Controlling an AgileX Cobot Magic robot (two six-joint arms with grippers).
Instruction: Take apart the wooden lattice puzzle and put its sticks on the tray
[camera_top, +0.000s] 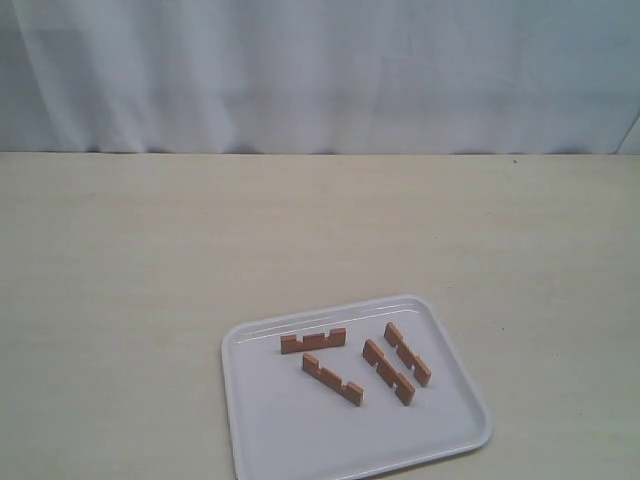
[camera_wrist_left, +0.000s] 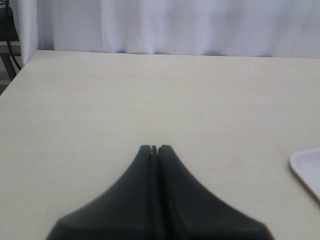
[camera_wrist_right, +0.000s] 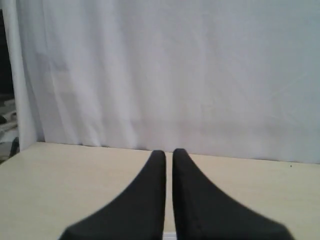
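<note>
1. The tray (camera_top: 300, 435) is seen whole only in the exterior view, where it lies on the tabletop (camera_top: 140, 290) toward the near right.
2. In the left wrist view only one rounded corner of the tray (camera_wrist_left: 307, 170) is caught (at the picture's edge), and its contents are out of frame. The right wrist view takes in tabletop and the white curtain (camera_wrist_right: 210, 75).
3. The grippers are seen in the wrist views alone.
4. The left gripper (camera_wrist_left: 154, 148) is recorded fully closed over bare tabletop, its fingertips pressed together with nothing between them.
5. The right gripper (camera_wrist_right: 169, 152) is recorded closed down to a thin slit, and nothing is held in it.
6. The four sticks (camera_top: 388, 371) are found separated and lying flat inside the tray, none interlocked.
7. The far-left stick (camera_top: 313, 340) is laid roughly along the tray's far rim. The second stick (camera_top: 333, 379) is laid just in front of it, slanted.
8. The right-hand pair (camera_top: 407, 353) is laid close side by side and slanted (whether the two touch cannot be told).
9. Each stick is noted as a short, flat, reddish-brown bar with square notches cut along one edge.
10. The tray is noted as white, with rounded corners and a low raised rim.
</note>
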